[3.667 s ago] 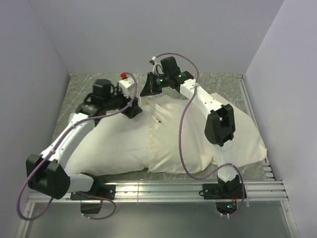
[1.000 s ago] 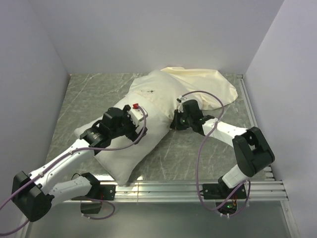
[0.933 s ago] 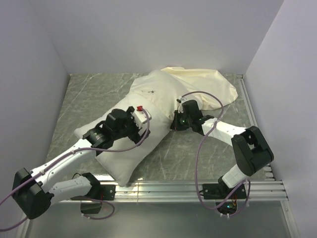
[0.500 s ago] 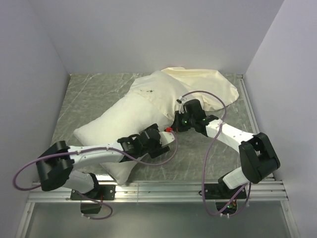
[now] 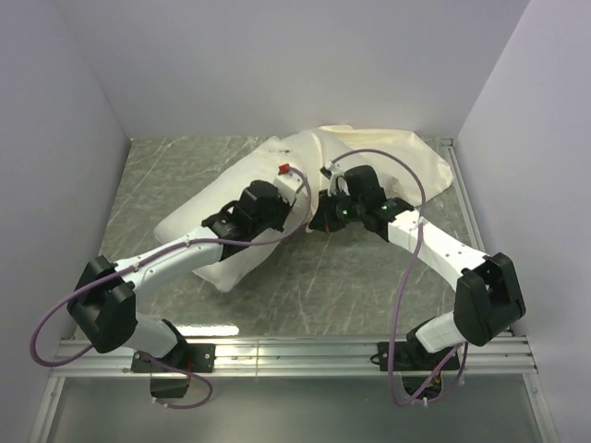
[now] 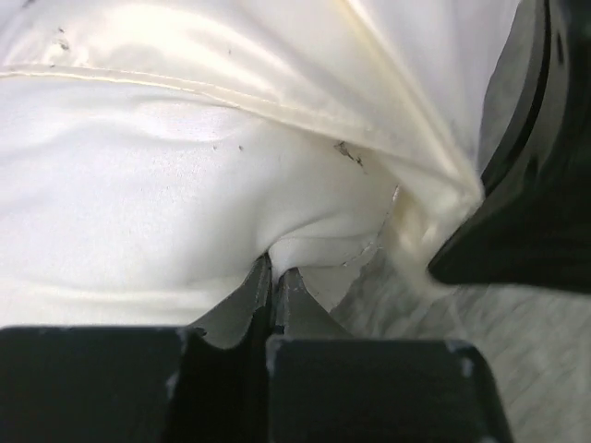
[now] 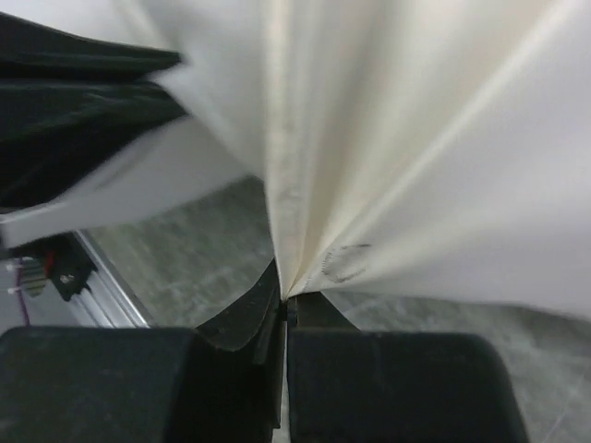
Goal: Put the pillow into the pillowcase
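Note:
The white pillow (image 5: 196,220) lies slantwise on the table, its far end tucked in the cream pillowcase (image 5: 399,152) at the back right. In the left wrist view the pillowcase hem (image 6: 277,97) runs across the speckled pillow (image 6: 138,203). My left gripper (image 5: 302,221) (image 6: 274,266) is shut on a pinch of the pillow's white fabric at its right side edge. Right beside it, my right gripper (image 5: 319,224) (image 7: 284,293) is shut on the pillowcase (image 7: 416,138) edge, the cloth fanning up from its jaws.
The grey marbled table (image 5: 157,171) is walled on the left, back and right. An aluminium rail (image 5: 295,351) with both arm bases runs along the near edge. The two gripper heads sit almost touching; the right one's black body (image 6: 531,185) fills the left wrist view's right side.
My left arm swung from the pillow's back edge to its right side edge beside the right gripper and shut there. Pillow and pillowcase shifted toward the back.

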Action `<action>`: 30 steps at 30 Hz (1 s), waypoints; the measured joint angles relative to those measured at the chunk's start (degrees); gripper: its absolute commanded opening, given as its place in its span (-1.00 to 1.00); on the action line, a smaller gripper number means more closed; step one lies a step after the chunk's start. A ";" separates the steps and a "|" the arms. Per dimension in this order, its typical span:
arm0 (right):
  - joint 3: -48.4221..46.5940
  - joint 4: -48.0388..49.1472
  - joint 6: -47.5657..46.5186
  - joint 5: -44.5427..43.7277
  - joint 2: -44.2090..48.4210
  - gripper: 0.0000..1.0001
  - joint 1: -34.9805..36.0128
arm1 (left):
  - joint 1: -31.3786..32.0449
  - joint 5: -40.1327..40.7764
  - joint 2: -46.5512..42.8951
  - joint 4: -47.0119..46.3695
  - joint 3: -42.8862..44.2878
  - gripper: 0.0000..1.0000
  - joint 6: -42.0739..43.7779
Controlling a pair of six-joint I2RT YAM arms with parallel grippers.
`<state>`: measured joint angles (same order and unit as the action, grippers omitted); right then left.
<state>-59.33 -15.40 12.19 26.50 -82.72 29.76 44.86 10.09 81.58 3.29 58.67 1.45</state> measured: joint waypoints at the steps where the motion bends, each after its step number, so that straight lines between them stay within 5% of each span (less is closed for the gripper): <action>1: -2.03 -0.70 -0.46 0.59 -0.02 -1.00 0.35 | -0.39 -0.39 0.13 -0.02 1.44 -0.99 -1.36; 12: -22.51 -6.91 -0.68 14.80 -2.03 -1.00 -0.24 | -5.40 -5.01 4.92 2.01 16.72 -0.99 -15.61; 22: -31.30 -11.30 3.52 23.82 -4.63 -1.00 -4.22 | -13.97 -29.16 -1.86 5.90 12.24 -0.99 -36.33; 30: -37.05 -7.67 11.02 27.26 -13.20 -1.00 -4.07 | -19.39 -44.28 2.69 -1.09 12.31 -0.99 -53.66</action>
<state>-96.38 -23.07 23.20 53.76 -95.92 25.69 25.47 -34.20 84.27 2.20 70.98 -52.21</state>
